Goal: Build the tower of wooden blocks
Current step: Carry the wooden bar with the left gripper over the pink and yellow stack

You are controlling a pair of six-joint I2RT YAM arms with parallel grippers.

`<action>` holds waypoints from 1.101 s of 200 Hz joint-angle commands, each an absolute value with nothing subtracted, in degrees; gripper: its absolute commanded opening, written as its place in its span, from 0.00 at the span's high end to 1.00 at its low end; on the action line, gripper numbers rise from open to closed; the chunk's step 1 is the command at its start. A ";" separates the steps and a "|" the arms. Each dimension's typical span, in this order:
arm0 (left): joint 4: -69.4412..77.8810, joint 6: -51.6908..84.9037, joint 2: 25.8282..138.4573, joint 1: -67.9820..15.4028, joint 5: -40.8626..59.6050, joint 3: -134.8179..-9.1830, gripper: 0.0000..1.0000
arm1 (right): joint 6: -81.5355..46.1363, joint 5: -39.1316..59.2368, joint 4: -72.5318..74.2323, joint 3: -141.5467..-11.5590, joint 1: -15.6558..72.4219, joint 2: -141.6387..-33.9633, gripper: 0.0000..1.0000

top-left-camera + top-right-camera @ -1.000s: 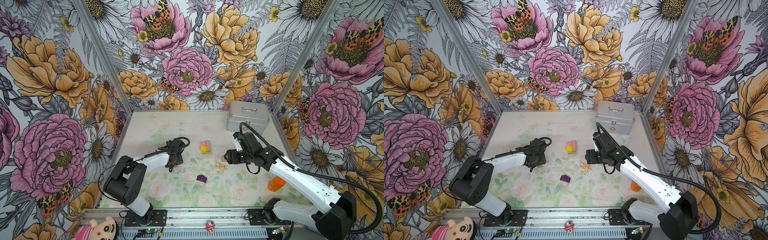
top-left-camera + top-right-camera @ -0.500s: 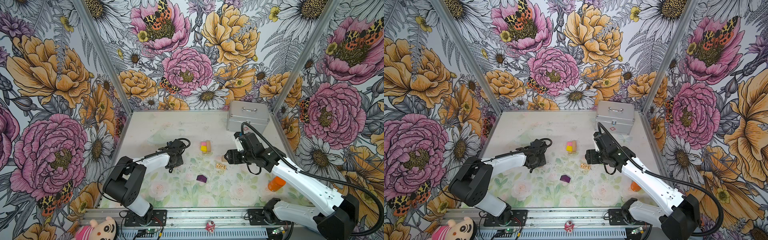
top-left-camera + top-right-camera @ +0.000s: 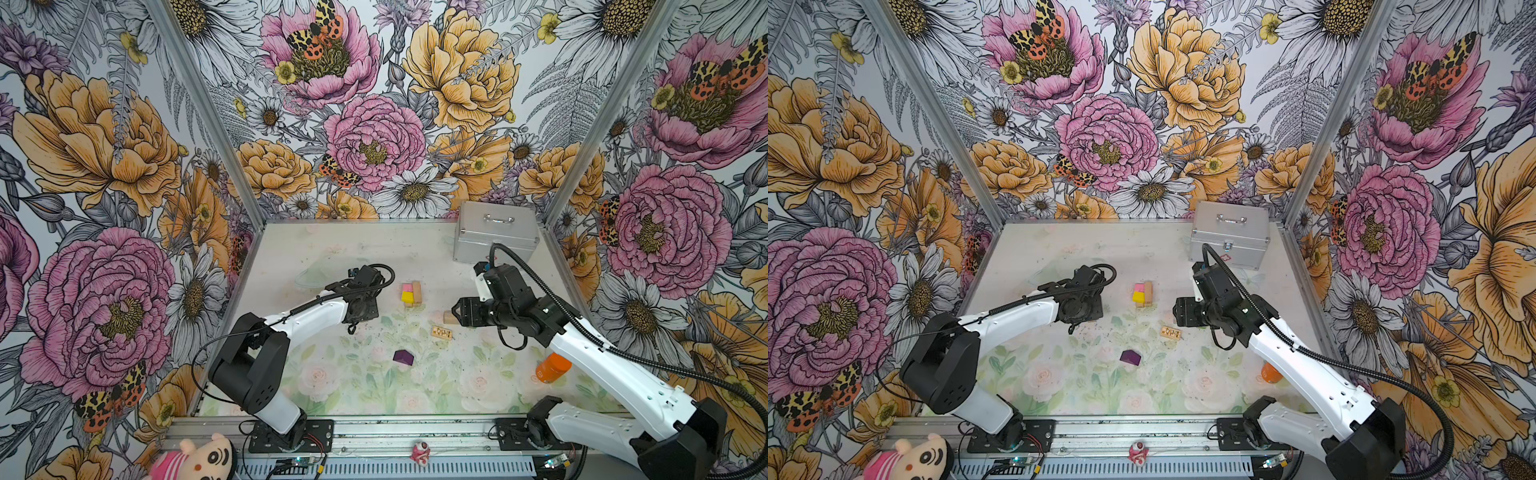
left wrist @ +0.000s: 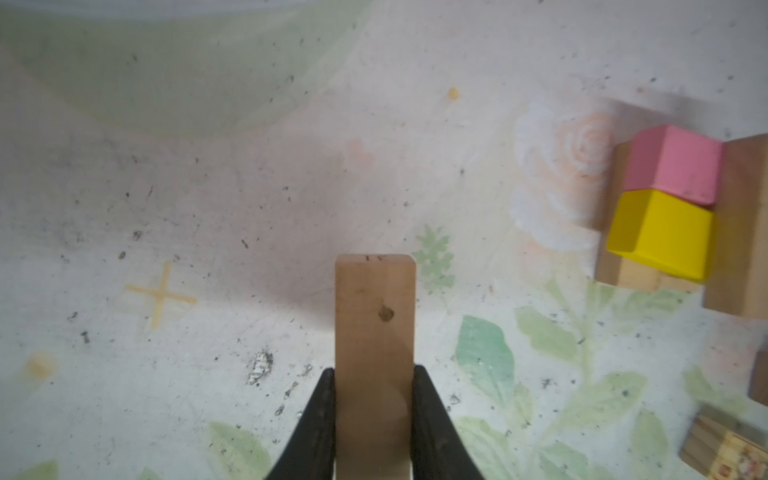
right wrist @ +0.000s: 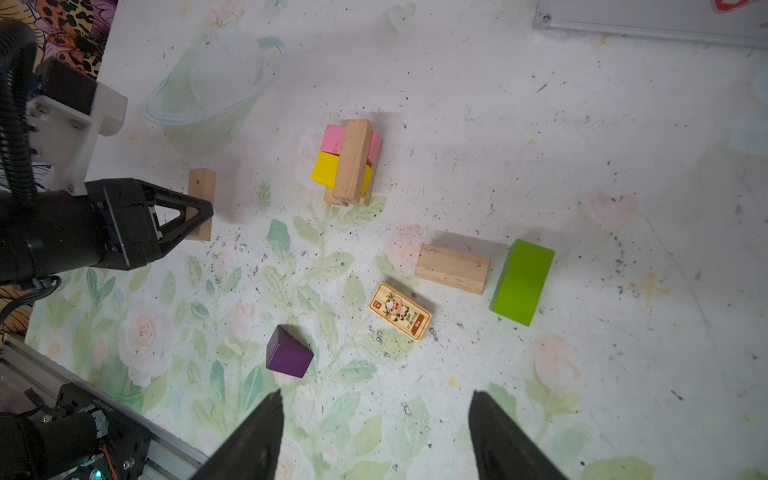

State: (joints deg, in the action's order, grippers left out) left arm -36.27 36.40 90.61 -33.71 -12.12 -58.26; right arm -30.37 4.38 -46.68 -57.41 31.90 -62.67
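Left wrist view gives you the clearest read: the left gripper [image 4: 374, 374] is clamped on a tan plank [image 4: 374, 316], squeezing its two long sides, with the plank's free end sticking out past the fingertips over the floral mat [image 4: 166, 187]. You hold it just left of the tower [image 3: 410, 293], which so far is a pink block [image 4: 673, 162] and a yellow block [image 4: 660, 232] side by side on tan wood, with another plank [image 5: 353, 160] lying on top of them. Your right gripper [image 5: 376, 399] stands wide open and empty, right of the tower. On the mat before it lie a loose tan block [image 5: 453, 268], a lime-green block [image 5: 521, 282], a printed tile [image 5: 401, 311] and, nearer, the purple house-shaped block [image 5: 289, 353].
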 commanded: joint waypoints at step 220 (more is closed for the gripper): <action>-41.81 28.37 114.63 -41.30 -7.03 -89.37 0.83 | -30.16 9.40 -47.98 -55.35 21.98 -59.01 0.27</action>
State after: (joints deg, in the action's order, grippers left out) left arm -41.39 29.50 113.65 -40.77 -8.27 -87.53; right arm -30.55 8.91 -47.75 -55.66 22.50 -59.64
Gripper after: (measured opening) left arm 0.267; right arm 0.727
